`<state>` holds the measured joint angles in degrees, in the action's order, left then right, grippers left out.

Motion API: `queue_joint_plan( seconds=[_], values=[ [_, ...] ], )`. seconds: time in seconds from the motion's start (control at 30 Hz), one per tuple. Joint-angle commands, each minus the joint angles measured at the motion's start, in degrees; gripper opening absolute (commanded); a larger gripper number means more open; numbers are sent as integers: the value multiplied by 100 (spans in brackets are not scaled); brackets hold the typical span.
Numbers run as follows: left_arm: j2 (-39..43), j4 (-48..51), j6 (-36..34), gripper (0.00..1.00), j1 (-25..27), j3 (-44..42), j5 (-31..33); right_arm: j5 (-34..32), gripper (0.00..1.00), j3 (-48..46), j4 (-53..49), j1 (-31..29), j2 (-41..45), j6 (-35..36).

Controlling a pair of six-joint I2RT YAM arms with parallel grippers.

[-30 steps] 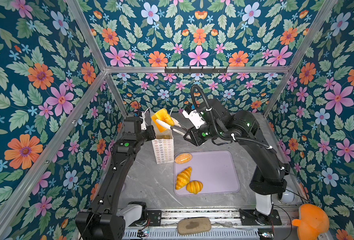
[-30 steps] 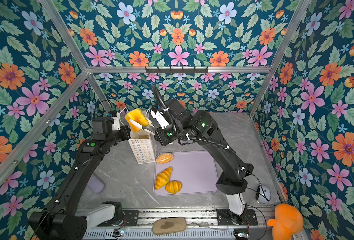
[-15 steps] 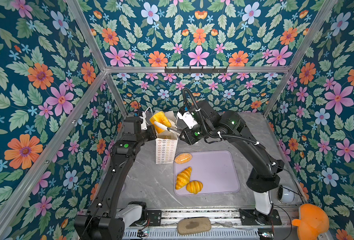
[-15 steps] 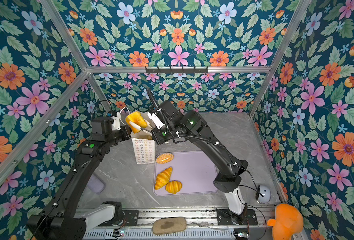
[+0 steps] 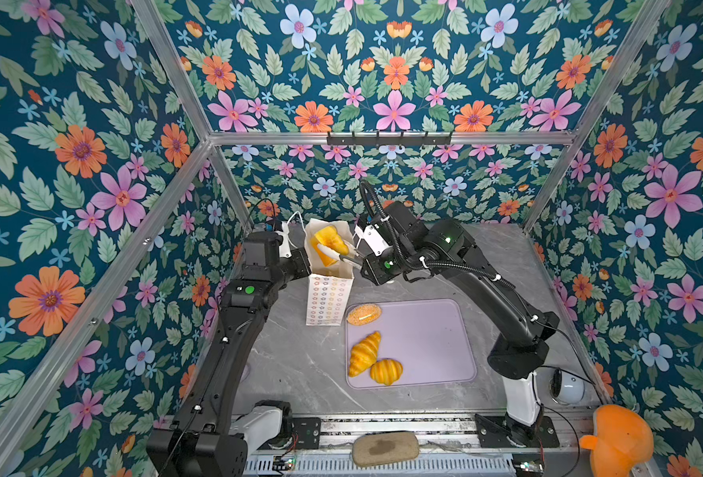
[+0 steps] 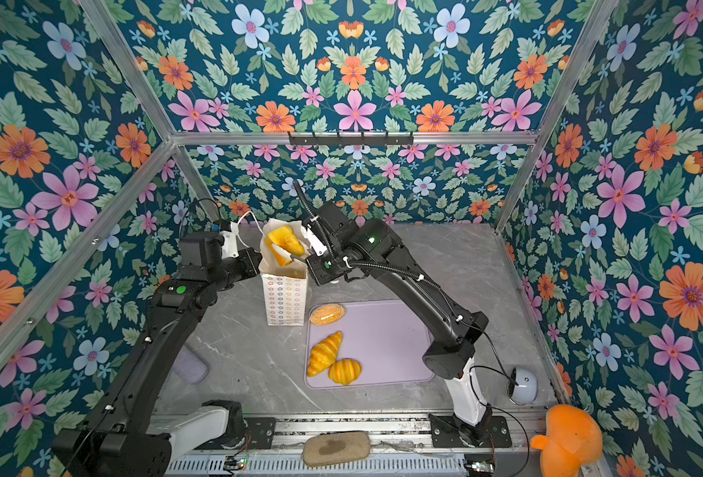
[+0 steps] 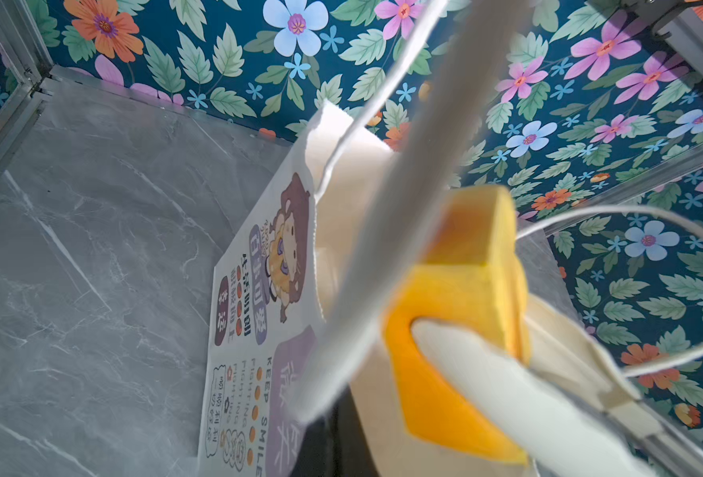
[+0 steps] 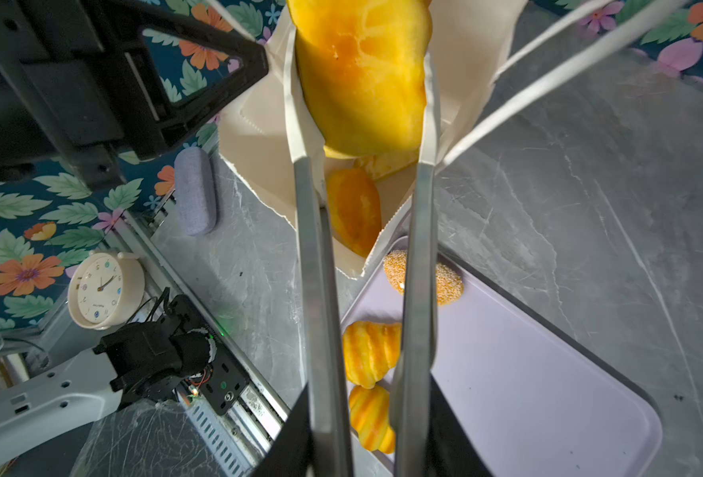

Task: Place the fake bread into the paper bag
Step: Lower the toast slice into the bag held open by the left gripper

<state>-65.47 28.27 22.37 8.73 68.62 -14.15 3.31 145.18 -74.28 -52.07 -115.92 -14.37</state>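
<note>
The paper bag (image 5: 328, 298) stands upright left of the tray, its mouth held wide. My left gripper (image 5: 303, 264) is shut on the bag's left rim (image 7: 343, 264); the paper hides its fingertips. My right gripper (image 8: 362, 103) reaches in from the right, shut on a square toast block of fake bread (image 5: 328, 244) (image 6: 284, 243) (image 8: 362, 74) that hangs in the bag's mouth. Deeper inside lie other golden pieces (image 8: 353, 206). On the tray rest a speckled oval bun (image 5: 363, 314) and two croissants (image 5: 365, 353) (image 5: 386, 371).
The lilac tray (image 5: 428, 342) lies on the grey marble table. A grey oval case (image 6: 190, 365) sits under the left arm. At the front edge are a tan pad (image 5: 384, 449) and an orange plush (image 5: 616, 442). A white round device (image 5: 566, 386) stands right; a clock (image 8: 104, 289) stands by the rail.
The right arm has swung left toward the bag, and the toast block it carries has sunk a little into the bag's mouth. The left arm still holds the rim.
</note>
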Motion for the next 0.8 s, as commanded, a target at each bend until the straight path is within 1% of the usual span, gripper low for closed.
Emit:
queue_joint_plan(
  seconds=[0.0,0.23,0.77],
  values=[
    [-22,-125,31,0,11,31,-99,193,32,71,83,2,-95,31],
    [-56,-136,23,0,14,2,-137,78,32,70,-67,3,-215,-52],
    [-64,-199,26,0,15,-19,-223,206,33,27,-112,-4,-300,-125]
  ],
)
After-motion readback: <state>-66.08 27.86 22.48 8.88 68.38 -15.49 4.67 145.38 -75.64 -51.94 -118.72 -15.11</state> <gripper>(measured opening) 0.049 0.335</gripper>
